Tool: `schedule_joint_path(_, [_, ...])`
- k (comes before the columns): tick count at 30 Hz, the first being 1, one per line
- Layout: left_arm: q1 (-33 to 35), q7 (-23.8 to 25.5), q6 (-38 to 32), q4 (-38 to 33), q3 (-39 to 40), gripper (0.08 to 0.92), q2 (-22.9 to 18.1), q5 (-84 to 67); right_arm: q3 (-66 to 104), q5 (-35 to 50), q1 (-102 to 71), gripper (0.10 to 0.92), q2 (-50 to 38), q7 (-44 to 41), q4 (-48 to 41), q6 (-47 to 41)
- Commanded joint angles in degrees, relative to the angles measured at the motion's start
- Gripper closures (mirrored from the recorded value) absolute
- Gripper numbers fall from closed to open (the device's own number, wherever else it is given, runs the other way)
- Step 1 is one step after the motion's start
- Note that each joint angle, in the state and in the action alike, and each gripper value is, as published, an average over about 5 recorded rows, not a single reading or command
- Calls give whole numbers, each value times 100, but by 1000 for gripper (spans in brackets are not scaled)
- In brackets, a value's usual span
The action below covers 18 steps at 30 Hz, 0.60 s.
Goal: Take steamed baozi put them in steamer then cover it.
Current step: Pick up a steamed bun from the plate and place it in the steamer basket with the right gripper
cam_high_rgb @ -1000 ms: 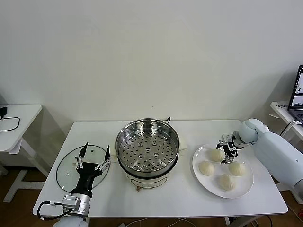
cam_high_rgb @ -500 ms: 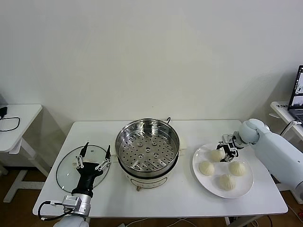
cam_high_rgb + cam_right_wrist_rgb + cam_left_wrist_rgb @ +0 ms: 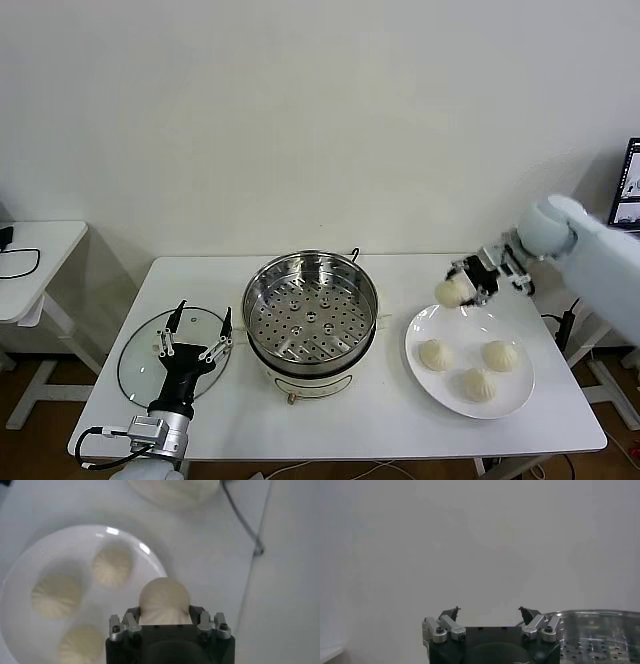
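Note:
My right gripper [image 3: 462, 287] is shut on one cream-white baozi [image 3: 451, 292] and holds it in the air above the far edge of the white plate [image 3: 432, 378]; the baozi also shows between the jaws in the right wrist view [image 3: 164, 597]. Three baozi lie on the plate: one [image 3: 435, 354], one [image 3: 498, 354], one [image 3: 480, 384]. The steel steamer [image 3: 311, 312] stands mid-table with its perforated tray bare. The glass cover [image 3: 138, 362] lies flat left of it. My left gripper [image 3: 196, 333] is open, pointing forward over the cover.
A side table [image 3: 35, 255] stands at the far left. A laptop edge [image 3: 629, 190] shows at the far right. The white table's front edge [image 3: 340, 448] runs below the plate and steamer.
My right gripper has closed on the far-left baozi, lifted it off the plate and moved up and away from the table. The left arm has not moved.

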Motion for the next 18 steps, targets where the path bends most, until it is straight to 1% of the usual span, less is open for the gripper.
schedule_joint_path(1, [0,15,7,17,-52,177,4,-10,-1672,399,2233,355,295,-290,937,833])
schedule_joint_path(5, [-11,42,16,65,-171,177,28,-43,-2071,343,2575,355,1146,-108,935,1074])
schedule_joint_path(8, [-23,66,24,92,-254,177,56,-78,-2214,275,2591,355,1724,61,761,1269])
schedule_joint_path(12, [-57,91,36,129,-342,177,81,-131,-2231,31,2322,355,2388,300,276,1678])
schedule_joint_path(18, [-97,127,47,233,-445,177,126,-178,-2092,-393,1676,355,2971,602,-513,2047])
